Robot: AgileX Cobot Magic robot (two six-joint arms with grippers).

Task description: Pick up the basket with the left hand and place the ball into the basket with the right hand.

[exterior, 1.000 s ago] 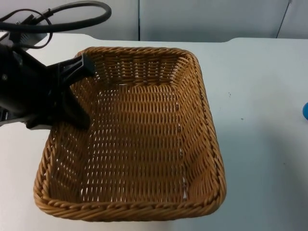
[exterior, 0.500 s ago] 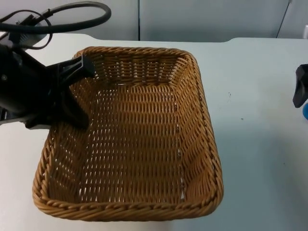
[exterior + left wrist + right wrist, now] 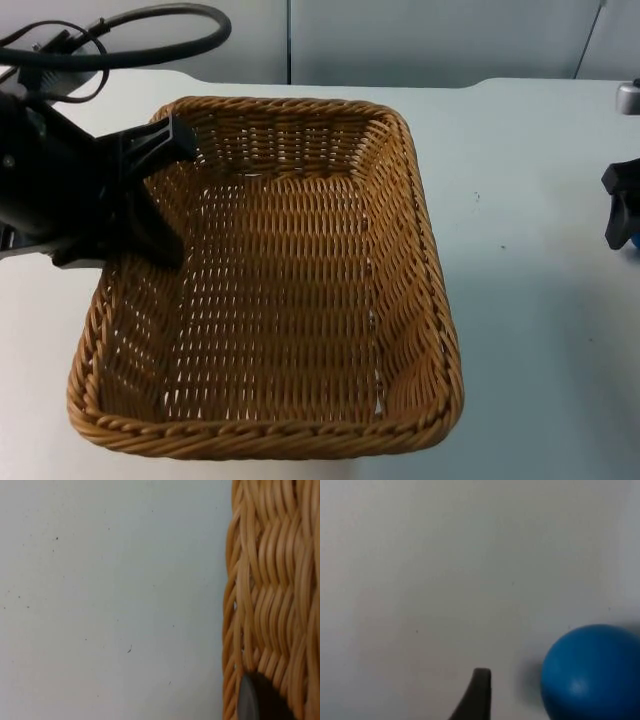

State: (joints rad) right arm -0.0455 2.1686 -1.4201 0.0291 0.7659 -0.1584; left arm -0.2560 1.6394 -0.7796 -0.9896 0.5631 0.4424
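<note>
Basket (image 3: pixel 290 290): on the bench (image 3: pixel 540 330), left of centre; left gripper (image 3: pixel 165 190) at its far-left rim. Ball (image 3: pixel 592 672): on the bench, well right of the basket, beside the right gripper (image 3: pixel 620 215). Partition wall (image 3: pixel 430 40): behind the bench.

ball (image 3: pixel 592 672) edge-cropped

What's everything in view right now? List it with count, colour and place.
basket: one, tan wicker, middle of the table, nothing inside it
ball: one, blue, on the table at its right edge, beside the right gripper
table: one, white, under everything
wall: one, grey, behind the table
left gripper: one, black, clamped on the basket's left rim
right gripper: one, black, at the right edge just over the ball, not holding it
</note>
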